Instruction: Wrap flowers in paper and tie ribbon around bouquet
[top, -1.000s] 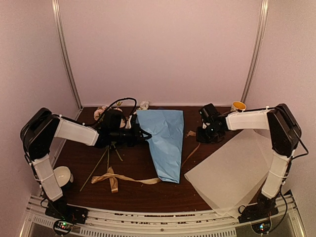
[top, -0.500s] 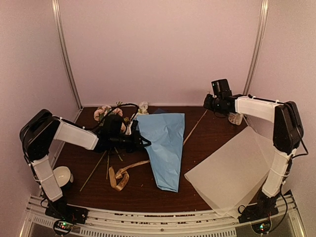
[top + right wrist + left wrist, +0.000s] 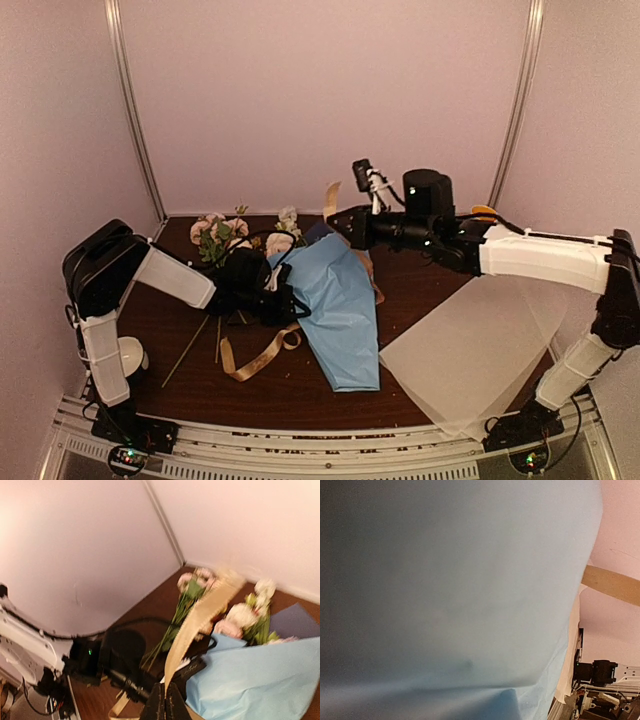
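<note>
Top cam sits high behind the near edge, looking down over the whole table (image 3: 165,325). Left wrist cam is jammed right against the paper (image 3: 445,580). Right wrist cam looks along the ribbon (image 3: 195,625) from close up. All three catch that paper.

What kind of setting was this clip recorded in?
Probably a lab test booth: bare pale walls with metal corner posts, a brown table, and a slotted metal mounting rail at its near edge.

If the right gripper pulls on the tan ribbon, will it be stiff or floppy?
Probably floppy: the ribbon lies in a loose loop on the table. Likely light too: the end above the right gripper stands up unsupported. Its smooth face may slip in that narrow pinch.
</note>
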{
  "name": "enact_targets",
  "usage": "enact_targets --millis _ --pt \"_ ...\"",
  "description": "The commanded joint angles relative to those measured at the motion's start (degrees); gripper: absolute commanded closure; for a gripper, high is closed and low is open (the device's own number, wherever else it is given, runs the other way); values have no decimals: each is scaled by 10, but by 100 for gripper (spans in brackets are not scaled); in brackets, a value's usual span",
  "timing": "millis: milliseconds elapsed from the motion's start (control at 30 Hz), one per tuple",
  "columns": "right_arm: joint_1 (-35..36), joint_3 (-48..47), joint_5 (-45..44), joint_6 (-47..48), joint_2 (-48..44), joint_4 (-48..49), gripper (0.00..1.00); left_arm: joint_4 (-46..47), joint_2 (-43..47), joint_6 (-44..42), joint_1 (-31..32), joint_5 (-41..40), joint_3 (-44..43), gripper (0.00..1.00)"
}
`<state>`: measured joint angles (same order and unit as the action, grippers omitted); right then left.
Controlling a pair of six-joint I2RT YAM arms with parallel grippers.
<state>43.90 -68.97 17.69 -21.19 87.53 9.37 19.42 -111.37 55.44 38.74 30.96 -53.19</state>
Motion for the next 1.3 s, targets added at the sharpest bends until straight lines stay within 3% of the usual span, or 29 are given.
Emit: enact_targets --millis 0,300,567,667,833,933,1033,1133,1267 --pt "31 -11 71 -12 122 -39 100 -25 -13 -35 3 -5 -9 100" --pt "44 -74 46 -82 283 -124 100 -61 10 -56 3 -36 -4 100" --pt "43 -91 29 -103 331 -179 100 -199 111 -174 10 -39 -68 55" --pt "43 -93 28 -108 339 -190 100 -259 161 -225 15 -20 -82 43" --pt "43 -90 35 -113 340 -189 100 -351 290 -220 15 -96 -12 42" --pt "44 -90 36 -110 336 -191 100 -426 376 -200 19 -184 63 49" --pt "44 -97 36 -104 335 -199 100 -486 430 -222 32 -213 114 50" --pt "44 -107 34 -101 335 -209 100 -538 414 -226 47 -190 131 40" --pt "44 -108 37 -103 333 -209 100 -547 351 -232 80 -213 129 36"
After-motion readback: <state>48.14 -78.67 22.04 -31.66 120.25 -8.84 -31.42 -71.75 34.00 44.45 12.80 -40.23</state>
